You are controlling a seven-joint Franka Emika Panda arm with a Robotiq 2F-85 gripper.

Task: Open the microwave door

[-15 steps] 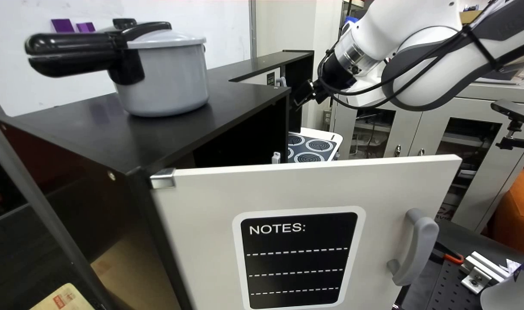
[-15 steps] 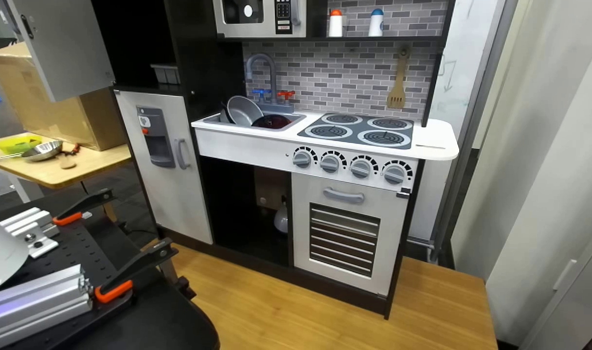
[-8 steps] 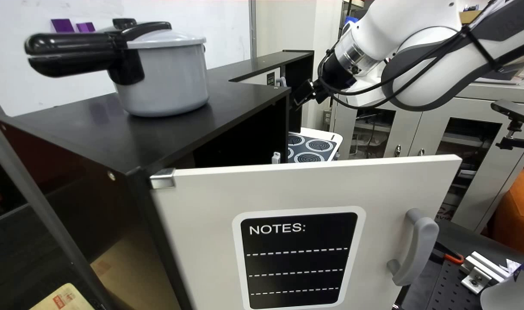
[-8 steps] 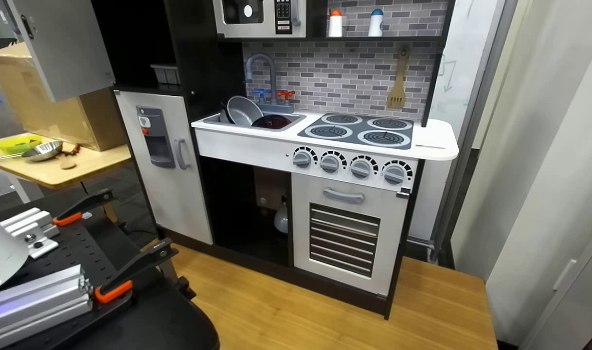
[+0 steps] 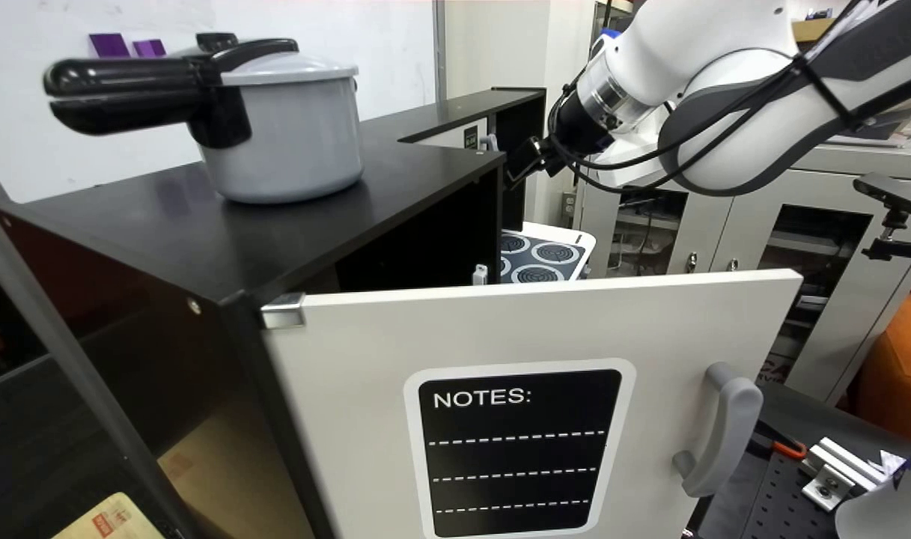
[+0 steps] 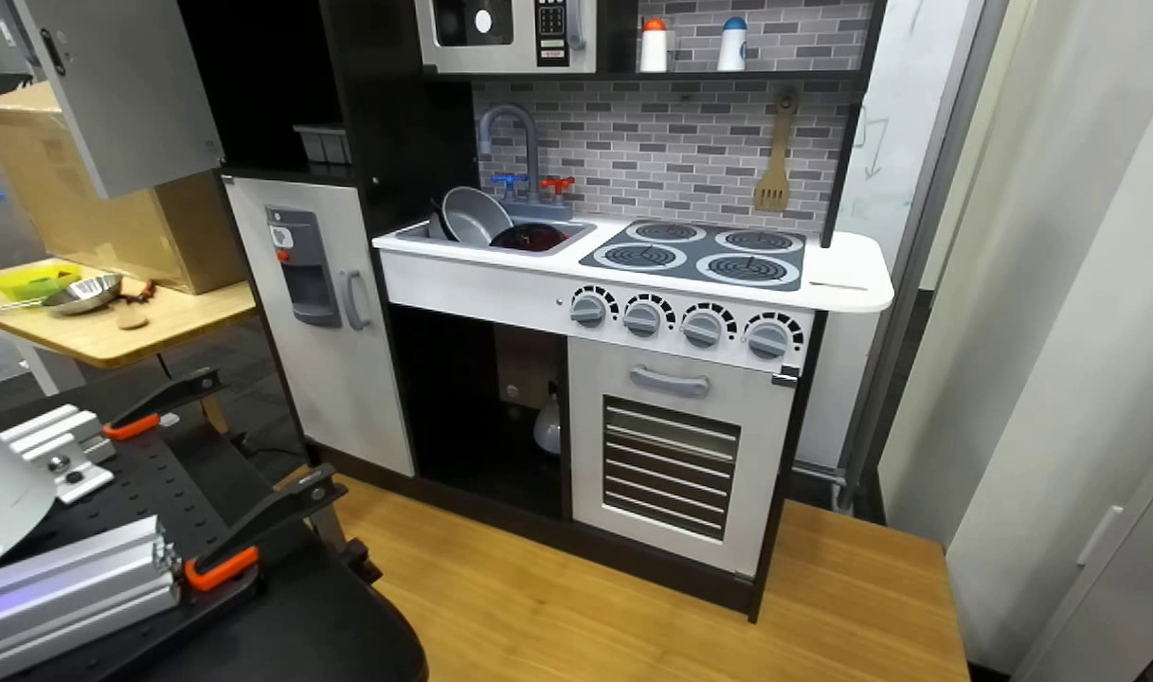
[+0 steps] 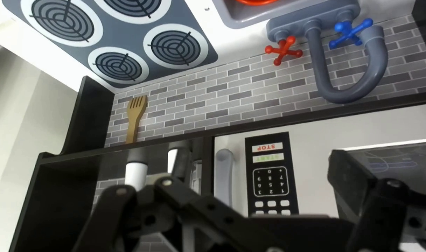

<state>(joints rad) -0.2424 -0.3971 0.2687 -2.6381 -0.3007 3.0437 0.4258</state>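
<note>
The microwave door (image 7: pixel 314 168) is white and looks shut. It has a dark window, a black keypad panel (image 7: pixel 269 168) and a grey handle (image 7: pixel 223 175). The wrist picture stands upside down. My gripper (image 7: pixel 260 164) is open and empty, with its fingers wide apart. The handle appears between the fingers, nearer the left one; its lower end in the picture is covered by the gripper. In an exterior view my gripper (image 5: pixel 516 171) is beside the microwave, whose door (image 5: pixel 444 137) shows only at its top. Another exterior view shows the door (image 6: pixel 524 33) and handle (image 6: pixel 574 24), cut off at the top.
A wide-open cabinet door marked NOTES (image 5: pixel 672 329) stands out from the tall cabinet. A grey pot (image 5: pixel 290 142) sits on top. Two shakers (image 6: pixel 733 45) stand on the shelf beside the microwave. The faucet (image 6: pixel 529 142) and stove (image 6: pixel 699 256) lie below.
Between half a second ago and now, the arm and gripper have shifted slightly left in an exterior view, toward the kitchen. The microwave door and the other objects have not moved.
</note>
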